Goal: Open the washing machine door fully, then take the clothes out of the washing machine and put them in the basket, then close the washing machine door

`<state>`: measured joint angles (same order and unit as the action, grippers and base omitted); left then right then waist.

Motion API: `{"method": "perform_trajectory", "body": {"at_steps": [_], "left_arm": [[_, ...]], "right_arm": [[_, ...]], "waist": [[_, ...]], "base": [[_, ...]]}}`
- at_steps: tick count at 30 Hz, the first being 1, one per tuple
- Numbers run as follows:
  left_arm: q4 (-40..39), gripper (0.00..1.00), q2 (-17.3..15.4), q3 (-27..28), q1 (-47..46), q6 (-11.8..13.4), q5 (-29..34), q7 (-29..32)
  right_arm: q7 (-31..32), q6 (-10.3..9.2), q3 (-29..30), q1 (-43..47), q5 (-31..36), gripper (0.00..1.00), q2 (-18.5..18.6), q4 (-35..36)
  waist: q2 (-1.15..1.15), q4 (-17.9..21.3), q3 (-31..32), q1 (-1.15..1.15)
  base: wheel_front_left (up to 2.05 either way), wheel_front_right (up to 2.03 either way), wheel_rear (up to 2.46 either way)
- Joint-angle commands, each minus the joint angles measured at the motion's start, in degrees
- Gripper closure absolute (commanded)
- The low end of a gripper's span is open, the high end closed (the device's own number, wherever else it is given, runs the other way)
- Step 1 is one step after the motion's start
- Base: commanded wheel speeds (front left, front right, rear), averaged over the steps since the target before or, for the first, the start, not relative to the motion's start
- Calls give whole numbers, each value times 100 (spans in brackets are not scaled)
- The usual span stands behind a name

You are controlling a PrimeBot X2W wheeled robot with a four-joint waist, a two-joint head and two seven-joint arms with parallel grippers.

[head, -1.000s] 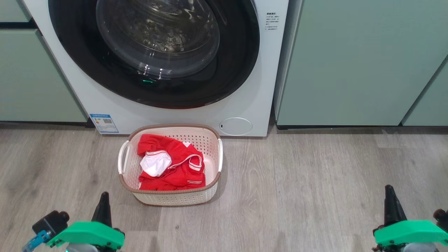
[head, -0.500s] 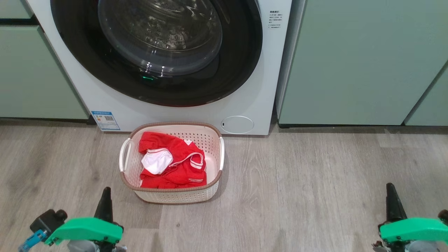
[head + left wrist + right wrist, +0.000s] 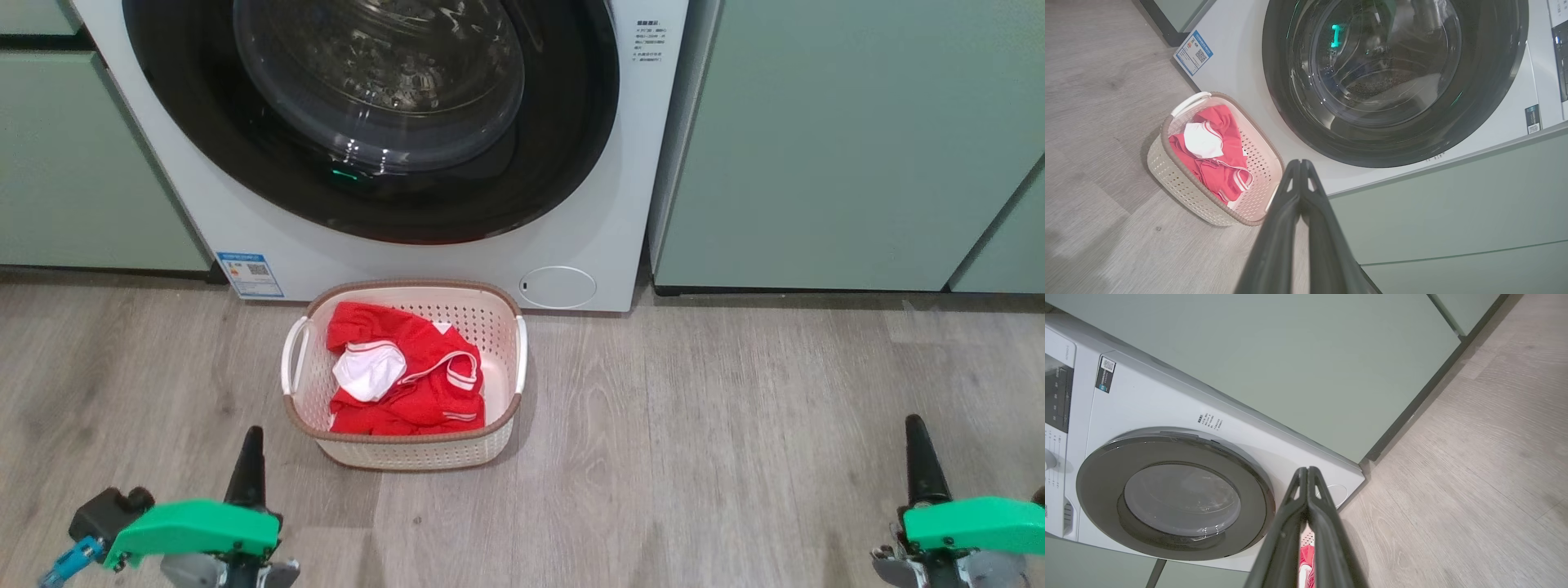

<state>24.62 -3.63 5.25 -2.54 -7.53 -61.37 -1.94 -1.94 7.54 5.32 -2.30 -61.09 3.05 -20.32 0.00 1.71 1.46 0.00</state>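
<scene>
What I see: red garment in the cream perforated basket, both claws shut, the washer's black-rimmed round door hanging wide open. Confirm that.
One thing is wrong: the black-rimmed round door sits closed against the white washing machine, as the right wrist view shows. The red garment does lie in the cream perforated basket, and the left claw and right claw are shut.

Clothes (image 3: 412,380) in basket (image 3: 424,452), door (image 3: 571,147) shut.
</scene>
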Motion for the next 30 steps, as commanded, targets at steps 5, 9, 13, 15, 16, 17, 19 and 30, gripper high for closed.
{"method": "perform_trajectory", "body": {"at_steps": [5,9,13,15,16,17,19,30], "left_arm": [[-327,100,-34,120,-324,2,-429,117],[-395,100,-24,121,-328,3,-674,185],[-462,100,-14,122,-332,3,-919,252],[-479,100,-11,122,-332,3,-981,269],[-496,100,-9,122,-333,3,-1042,285],[-512,100,-6,122,-334,3,-1101,302],[-546,100,-1,123,-336,3,-1224,335],[-732,100,27,125,-347,3,-1898,520]], "right_arm": [[114,-4,-24,-276,-439,100,10,269],[182,-4,-11,-286,-686,100,7,302],[249,-4,3,-297,-932,100,5,335],[266,-4,6,-299,-994,100,4,344],[283,-4,9,-302,-1056,100,4,352],[299,-4,13,-304,-1115,100,3,360],[333,-4,19,-310,-1239,100,2,377],[519,-5,56,-338,-1917,100,-5,469]], "waist": [[0,-20,-19,0],[0,-34,-33,0],[0,-48,-46,0],[0,-52,-50,0],[0,-55,-53,0],[0,-59,-56,0],[0,-66,-63,0],[0,-104,-100,0]], "base": [[0,0,0],[0,0,0],[0,0,0],[0,0,0],[0,0,0],[0,0,0],[0,0,0],[0,0,0]]}}
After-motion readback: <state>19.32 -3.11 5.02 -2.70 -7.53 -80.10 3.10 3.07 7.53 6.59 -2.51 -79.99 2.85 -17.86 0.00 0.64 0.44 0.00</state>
